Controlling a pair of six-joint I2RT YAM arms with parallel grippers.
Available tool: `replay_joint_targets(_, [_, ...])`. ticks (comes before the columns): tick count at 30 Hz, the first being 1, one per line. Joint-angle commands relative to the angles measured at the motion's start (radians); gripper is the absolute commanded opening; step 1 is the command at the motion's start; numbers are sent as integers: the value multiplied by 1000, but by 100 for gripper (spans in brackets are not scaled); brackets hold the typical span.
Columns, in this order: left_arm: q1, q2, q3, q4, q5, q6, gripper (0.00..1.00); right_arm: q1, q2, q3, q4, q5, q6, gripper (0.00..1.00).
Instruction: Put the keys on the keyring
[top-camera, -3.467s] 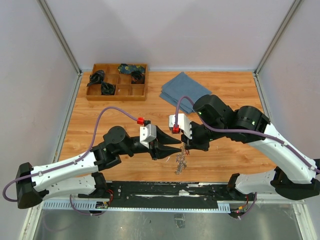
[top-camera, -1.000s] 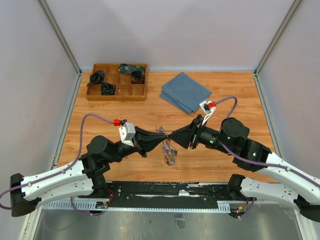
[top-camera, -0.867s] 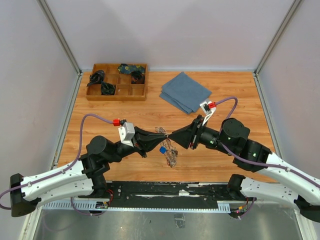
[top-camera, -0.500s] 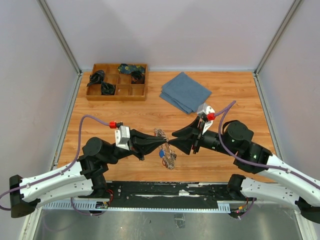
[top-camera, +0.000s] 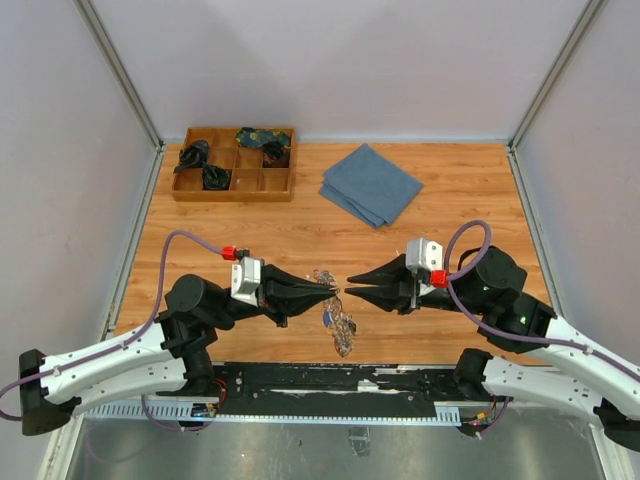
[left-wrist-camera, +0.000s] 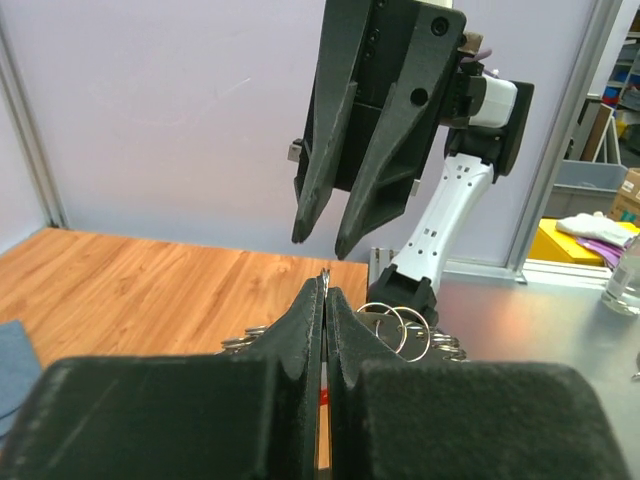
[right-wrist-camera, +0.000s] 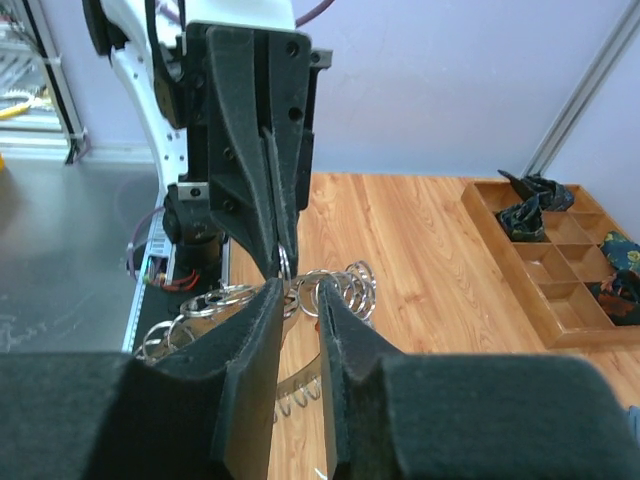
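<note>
A: When looking down from above, can see the left gripper (top-camera: 334, 291) shut tight?
B: Yes. Squeezed flat, with no gap at all between its fingers (left-wrist-camera: 290, 340). Pinching a thin loop of the keyring (top-camera: 338, 312) right at the very tips.
A: And where to find the rest of the keyring?
B: Dangling just under those tips, and bunched up a little on both sides of them. Can see shiny rings (left-wrist-camera: 395, 322) poking out just past the left fingers in the left wrist view.
A: Any keys (top-camera: 343, 335) on there?
B: Plenty, hanging lowest, well below the left tips. Can spot a blue tag (top-camera: 327, 318) among them, just under the left gripper.
A: Touching the table (top-camera: 450, 200)?
B: Cannot tell from up here.
A: What about the right gripper (top-camera: 349, 287)?
B: Pointing straight at the left one, tip to tip. Very near, but not touching. Open only a little, with a thin gap between the jaws. Holding nothing: seen from the left wrist, only wall behind that gap. From the right wrist, can see shiny rings just past its tips.
</note>
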Motion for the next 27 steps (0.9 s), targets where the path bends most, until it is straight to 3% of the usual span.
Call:
replay_joint_targets(1, [5, -1, 25, 93, 27, -6, 1, 22, 8, 44, -68, -73, -93, 22])
replay_joint_targets(19, [4, 23, 40, 93, 50, -5, 1, 23, 62, 56, -62, -144, -68, 18])
replay_joint_targets(27, [4, 32, 44, 91, 57, -5, 1, 23, 90, 108, -133, -139, -75, 1])
